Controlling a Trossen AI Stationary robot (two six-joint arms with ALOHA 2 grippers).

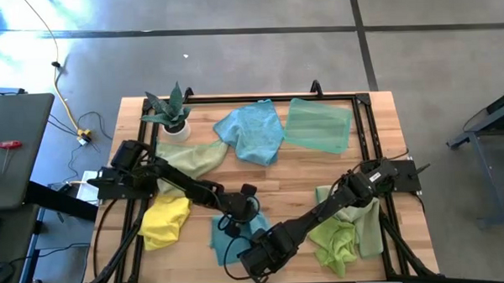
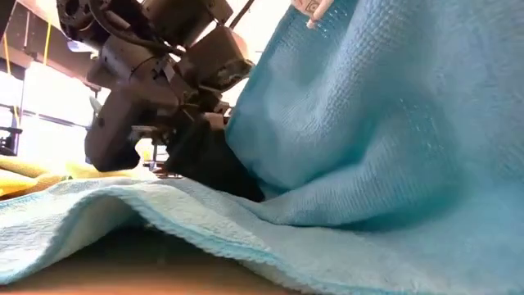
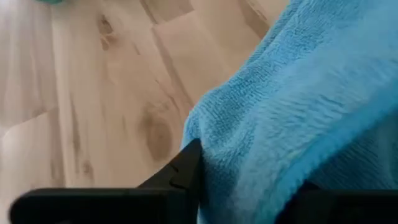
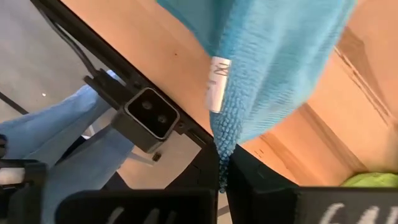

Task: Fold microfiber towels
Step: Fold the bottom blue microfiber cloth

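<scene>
A bright blue microfiber towel (image 1: 220, 237) lies near the table's front edge at the centre, with one part raised (image 2: 385, 106). My left gripper (image 1: 238, 216) is closing on it from the far left side. My right gripper (image 1: 253, 259) is shut on its corner by a white label (image 4: 216, 84). A light blue towel (image 1: 252, 130), a mint green one (image 1: 319, 126), a sage one (image 1: 194, 156), a yellow one (image 1: 166, 220) and a lime green one (image 1: 344, 237) lie spread around the table. My left gripper has a bunched part of the blue towel (image 3: 249, 155) between its two fingers (image 3: 186, 167), close above the table. How many layers cannot be told. The towel beside it lies on the wood (image 2: 123, 205). My right gripper pinches the blue towel's corner (image 4: 222, 144), just below the white label, between its two fingertips. The fingers point toward the table's near edge. The towel runs up and away from the fingers, raised off the table at this end.
A small spiky plant in a white pot (image 1: 172, 113) stands at the far left. A black frame (image 1: 365, 137) rims the table. The low camera (image 4: 149, 118) sits on the near edge, and a person's jeans (image 4: 56, 143) show beyond it.
</scene>
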